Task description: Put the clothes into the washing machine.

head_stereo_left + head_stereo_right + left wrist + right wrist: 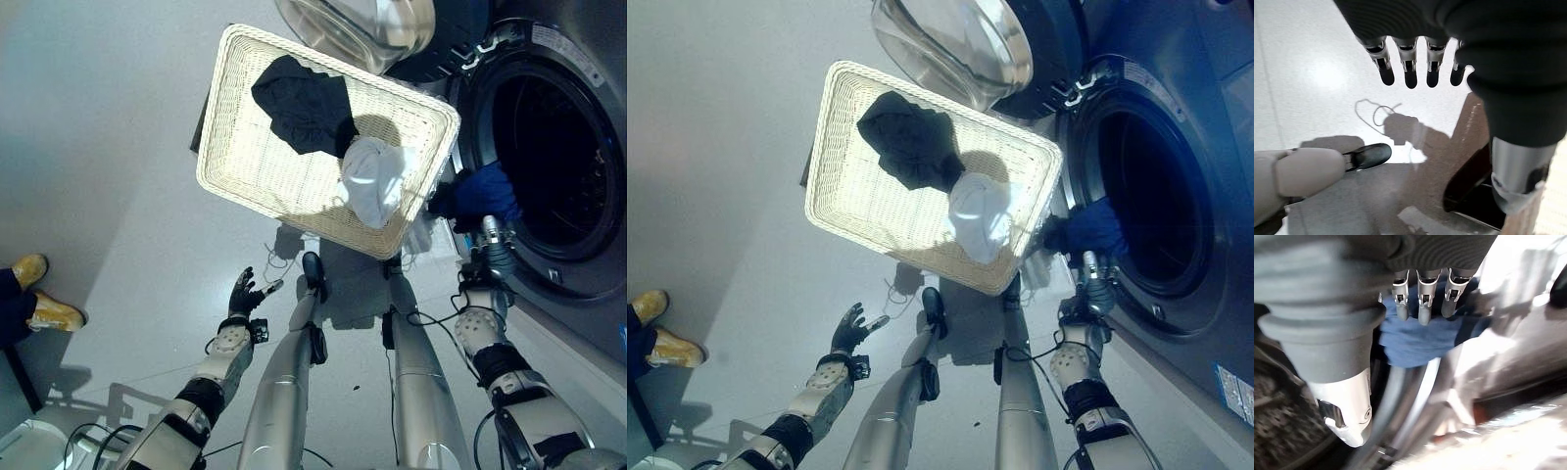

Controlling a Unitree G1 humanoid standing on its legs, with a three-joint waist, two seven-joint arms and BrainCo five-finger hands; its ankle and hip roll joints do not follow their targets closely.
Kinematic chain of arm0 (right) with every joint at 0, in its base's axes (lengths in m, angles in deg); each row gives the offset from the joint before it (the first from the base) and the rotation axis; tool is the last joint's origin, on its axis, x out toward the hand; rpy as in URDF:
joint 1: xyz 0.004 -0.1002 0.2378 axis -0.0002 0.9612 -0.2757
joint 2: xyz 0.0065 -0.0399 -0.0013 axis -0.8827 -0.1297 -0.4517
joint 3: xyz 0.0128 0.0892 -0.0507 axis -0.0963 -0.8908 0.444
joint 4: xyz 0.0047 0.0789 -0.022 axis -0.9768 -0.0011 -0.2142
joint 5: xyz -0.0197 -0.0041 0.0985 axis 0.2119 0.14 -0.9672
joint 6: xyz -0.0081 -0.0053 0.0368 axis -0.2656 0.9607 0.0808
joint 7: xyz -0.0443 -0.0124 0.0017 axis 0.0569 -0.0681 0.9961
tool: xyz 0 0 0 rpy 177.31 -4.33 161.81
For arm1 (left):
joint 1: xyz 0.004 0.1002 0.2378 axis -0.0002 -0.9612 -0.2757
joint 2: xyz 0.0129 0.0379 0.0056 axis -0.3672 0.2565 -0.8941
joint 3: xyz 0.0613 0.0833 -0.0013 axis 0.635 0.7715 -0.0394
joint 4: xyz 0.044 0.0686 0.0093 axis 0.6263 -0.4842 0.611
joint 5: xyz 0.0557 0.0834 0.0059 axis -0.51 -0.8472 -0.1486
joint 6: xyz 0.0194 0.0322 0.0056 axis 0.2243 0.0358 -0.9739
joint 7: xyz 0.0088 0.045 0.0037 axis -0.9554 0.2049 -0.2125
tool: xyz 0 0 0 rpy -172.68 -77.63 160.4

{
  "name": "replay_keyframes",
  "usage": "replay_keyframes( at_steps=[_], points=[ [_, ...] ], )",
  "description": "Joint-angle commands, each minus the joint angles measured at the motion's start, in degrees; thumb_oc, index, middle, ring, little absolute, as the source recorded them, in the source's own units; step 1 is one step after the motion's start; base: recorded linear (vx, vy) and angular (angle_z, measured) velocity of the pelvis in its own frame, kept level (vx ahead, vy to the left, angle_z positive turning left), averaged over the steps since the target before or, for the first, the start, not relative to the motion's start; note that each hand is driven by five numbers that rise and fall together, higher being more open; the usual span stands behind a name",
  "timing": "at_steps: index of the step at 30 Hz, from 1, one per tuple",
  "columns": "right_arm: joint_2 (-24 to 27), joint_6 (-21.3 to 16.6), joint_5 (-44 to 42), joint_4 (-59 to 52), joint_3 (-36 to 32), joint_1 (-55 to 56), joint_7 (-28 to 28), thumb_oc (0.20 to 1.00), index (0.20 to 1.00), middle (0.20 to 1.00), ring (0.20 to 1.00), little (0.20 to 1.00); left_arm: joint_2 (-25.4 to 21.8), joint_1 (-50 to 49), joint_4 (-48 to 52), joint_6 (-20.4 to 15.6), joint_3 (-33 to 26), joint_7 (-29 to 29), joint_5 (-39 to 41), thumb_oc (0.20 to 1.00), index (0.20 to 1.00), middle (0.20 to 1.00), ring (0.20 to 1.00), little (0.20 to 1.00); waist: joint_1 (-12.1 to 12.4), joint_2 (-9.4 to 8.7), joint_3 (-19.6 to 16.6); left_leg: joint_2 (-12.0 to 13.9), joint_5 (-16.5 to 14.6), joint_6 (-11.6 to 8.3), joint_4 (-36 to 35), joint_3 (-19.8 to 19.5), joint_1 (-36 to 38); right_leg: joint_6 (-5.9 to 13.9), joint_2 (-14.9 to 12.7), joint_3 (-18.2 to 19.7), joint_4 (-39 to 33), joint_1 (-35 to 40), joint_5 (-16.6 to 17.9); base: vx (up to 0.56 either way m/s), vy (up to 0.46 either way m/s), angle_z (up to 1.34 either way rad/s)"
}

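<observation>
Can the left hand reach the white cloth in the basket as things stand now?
Probably yes. The left hand hangs open over bare floor, holding nothing, and the white cloth lies uncovered in the wicker basket beside a dark garment; it must lift over the rim.

Woven wicker basket (245,166), glossy floor (98,147)

Bright, cool light falls from above onto the pale floor (118,176), which shows a soft glare patch in the left wrist view. The white wicker basket (235,166) is strongly lit, almost washed out along its near left weave, while the dark garment (304,103) in it throws a shadow on the woven floor beside it. The washing machine drum (558,147) at the right stays deep and dim. The right wrist view is smeared by motion blur, the blue cloth (1415,340) soft-edged. Straight lines bow toward the frame edges.
</observation>
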Motion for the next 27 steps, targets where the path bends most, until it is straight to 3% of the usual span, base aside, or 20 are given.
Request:
replay_keyframes(
  at_steps=[1,5,12,16,21,27],
  points=[
    [0.5,3.1,2.7,0.8,0.9,1.2,-0.8,1.0,1.0,1.0,1.0,1.0,1.4,-2.9,-1.9,-1.5,-0.8,0.1,0.0,1.0,1.0,1.0,1.0,1.0,-0.8,4.3,-1.0,-2.1,1.5,-3.1,-1.9,-0.3,-0.6,2.02,3.8,-3.9,3.2,1.3,-6.1,0.01,0.077,-0.01],
    [0.9,8.6,-0.5,10.2,-0.3,-1.1,-0.4,1.0,1.0,1.0,1.0,1.0,2.9,-2.0,-5.0,-2.5,-0.5,-1.5,1.0,1.0,1.0,1.0,1.0,1.0,-0.2,5.78,-1.0,-2.3,1.6,-3.13,-1.1,-0.1,-1.1,1.94,3.4,-3.9,4.9,0.8,-7.1,0.02,0.074,-0.01],
    [4.0,12.0,-9.1,19.6,-5.9,-7.8,3.7,1.0,1.0,1.0,1.0,1.0,4.3,-0.6,-7.0,-3.6,1.4,-2.3,1.8,1.0,1.0,1.0,1.0,1.0,1.1,8.59,-1.0,-2.5,2.0,-3.27,0.1,-0.6,-3.1,1.64,3.2,-4.3,8.6,-1.4,-9.1,0.04,-0.006,0.03],
    [6.9,12.4,-13.4,22.6,-8.6,-12.8,8.2,1.0,1.0,1.0,1.0,1.0,4.9,0.2,-6.5,-4.7,3.7,-1.6,2.7,1.0,1.0,1.0,1.0,1.0,2.4,10.63,-1.0,-2.7,2.0,-3.4,2.7,-1.3,-6.8,1.05,3.2,-4.7,13.5,-5.4,-11.3,0.06,-0.088,0.11],
    [8.8,12.0,-13.6,23.6,-9.2,-15.9,11.6,1.0,1.0,1.0,1.0,1.0,4.6,0.5,-5.1,-5.0,5.0,-1.0,3.0,1.0,1.0,1.0,1.0,1.0,3.3,11.72,-1.0,-2.4,1.9,-3.56,4.5,-1.8,-9.8,0.7,3.3,-4.9,16.9,-8.9,-12.8,0.04,-0.096,0.11],
    [12.3,10.0,-6.7,24.3,-9.1,-20.7,15.8,1.0,1.0,1.0,1.0,1.0,3.1,-0.1,-0.1,-4.3,7.3,1.5,2.4,1.0,1.0,1.0,1.0,1.0,5.0,12.8,-1.0,-1.1,1.9,-3.6,7.5,-2.8,-15.9,-0.12,3.8,-5.0,22.9,-15.8,-15.0,0.05,-0.156,0.19]
  ],
)
